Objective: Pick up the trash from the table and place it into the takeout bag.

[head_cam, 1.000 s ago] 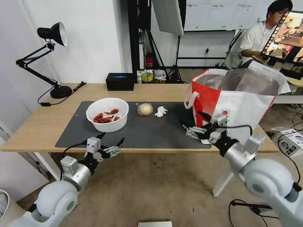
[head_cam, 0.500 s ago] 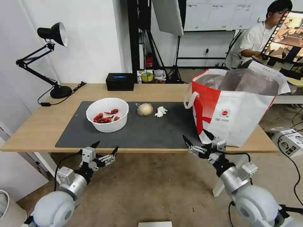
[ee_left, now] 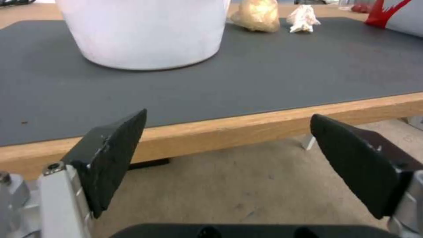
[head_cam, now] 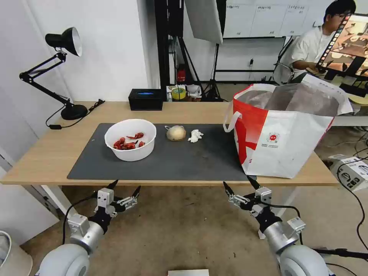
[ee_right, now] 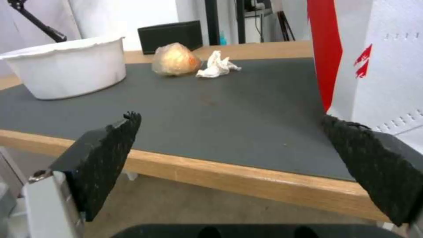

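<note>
Desk lamp (head_cam: 61,42): black, jointed arm, far left corner of the bench (head_cam: 42,153).
Left gripper (head_cam: 124,189): just short of the bench's front edge, fingers (ee_left: 112,145) wide apart, empty.
Mat (head_cam: 184,161): dark grey, matte, rectangular, carrying all the loose trash.
Bowl (head_cam: 130,138): white, round, smooth-walled, on the mat's left part, with red shells inside. Judged the bulkiest item; best lifted level, gripped at the rim, so the shells stay in.
Black box (head_cam: 145,99): rectangular, at the bench's back edge; not trash.
Tan lump (head_cam: 176,132): rounded, glossy as if wrapped in film, mid-mat, just beside the tissue.
Tissue (head_cam: 195,135): white, crumpled, soft; a low pinch from above should suit it.
Right gripper (head_cam: 240,184): just short of the front edge near the bag, fingers (ee_right: 103,158) wide apart, empty. Either arm must cross the edge to reach in.
Takeout bag (head_cam: 285,130): boxy, white with red side panel, foil-lined, mouth open upward, standing at the bench's right end.
</note>
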